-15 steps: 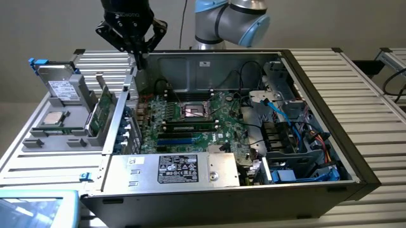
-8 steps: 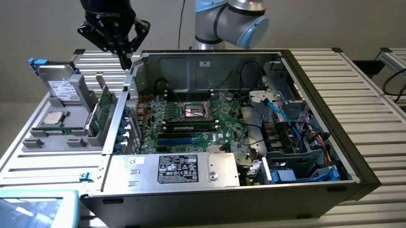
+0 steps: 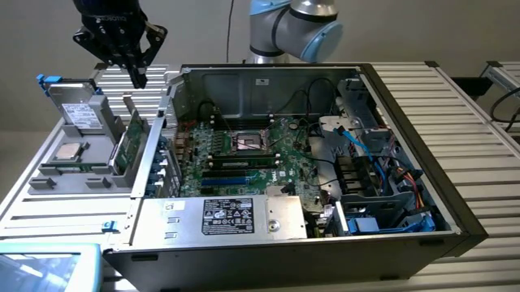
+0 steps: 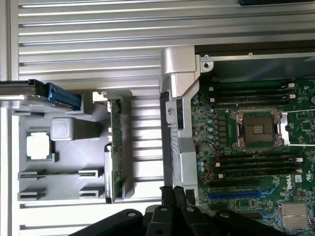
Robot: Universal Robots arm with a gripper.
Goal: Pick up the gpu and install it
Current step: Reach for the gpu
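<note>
Now, tray (image 3: 89, 167): grey parts holder at the exterior view's left, just beside the case.
gpu (image 3: 130, 143): stands on edge in a tray slot, with its long axis running near to far.
gripper (image 3: 140, 82): fingers clenched together on nothing, well above the gpu's far end.
relation: gpu lies below the jaws, seemingly slightly toward the tray side.
case (image 3: 243, 85): open, with the motherboard (image 3: 243, 152) exposed, toward the exterior view's right.
</note>
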